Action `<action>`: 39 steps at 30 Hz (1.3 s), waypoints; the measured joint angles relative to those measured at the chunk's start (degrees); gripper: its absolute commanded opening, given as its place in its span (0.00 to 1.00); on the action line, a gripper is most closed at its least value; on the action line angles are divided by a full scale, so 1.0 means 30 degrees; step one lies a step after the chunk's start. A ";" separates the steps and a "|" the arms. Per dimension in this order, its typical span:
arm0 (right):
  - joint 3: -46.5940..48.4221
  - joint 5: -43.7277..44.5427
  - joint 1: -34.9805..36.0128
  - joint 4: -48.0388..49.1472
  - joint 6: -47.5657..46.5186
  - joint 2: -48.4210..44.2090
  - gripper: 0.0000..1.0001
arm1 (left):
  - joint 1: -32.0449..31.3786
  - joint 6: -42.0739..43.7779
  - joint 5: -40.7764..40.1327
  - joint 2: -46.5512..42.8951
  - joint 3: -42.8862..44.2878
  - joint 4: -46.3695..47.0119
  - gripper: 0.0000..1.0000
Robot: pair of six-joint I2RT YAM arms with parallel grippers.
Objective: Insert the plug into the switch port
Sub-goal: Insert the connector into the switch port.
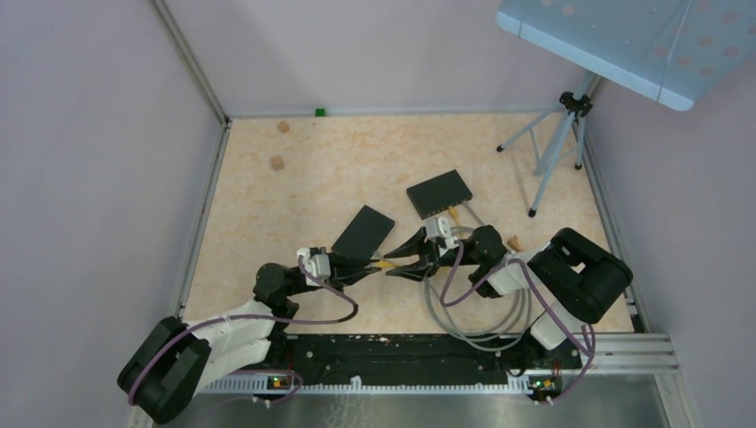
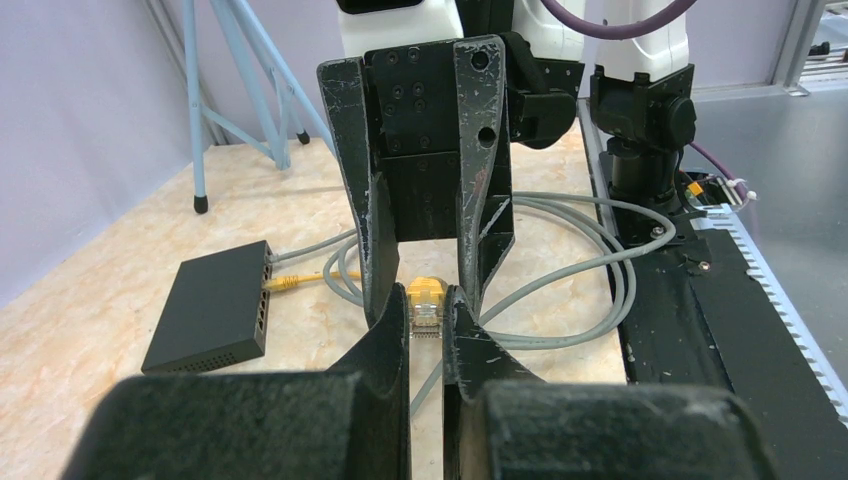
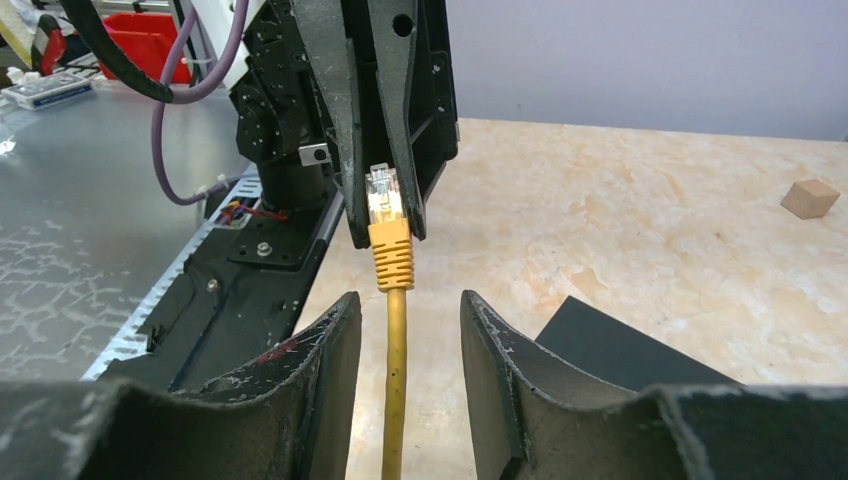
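A yellow plug [image 2: 427, 303] with a clear tip sits pinched between the tips of my left gripper [image 2: 427, 320], which is shut on it above the table. Its yellow cable [image 3: 396, 360] runs back between the jaws of my right gripper [image 3: 403, 302], which stands open with a gap on both sides of the cable. The two grippers meet tip to tip near the table's middle, left gripper [image 1: 376, 265] facing right gripper [image 1: 398, 265]. A black switch [image 2: 213, 306] lies beyond them, its port row facing the arms, with a yellow and a grey cable plugged in.
A second flat black box [image 1: 363, 234] lies just behind the left gripper. Grey cables [image 1: 486, 321] loop on the table by the right arm's base. A tripod [image 1: 557, 147] stands at the back right. Two small wooden blocks [image 1: 277, 163] lie far left.
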 measured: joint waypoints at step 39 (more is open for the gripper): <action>0.0080 0.0648 0.0197 -0.0007 0.0423 -0.0699 0.00 | -0.0022 0.1472 0.1253 -0.0583 0.0007 -0.1399 0.94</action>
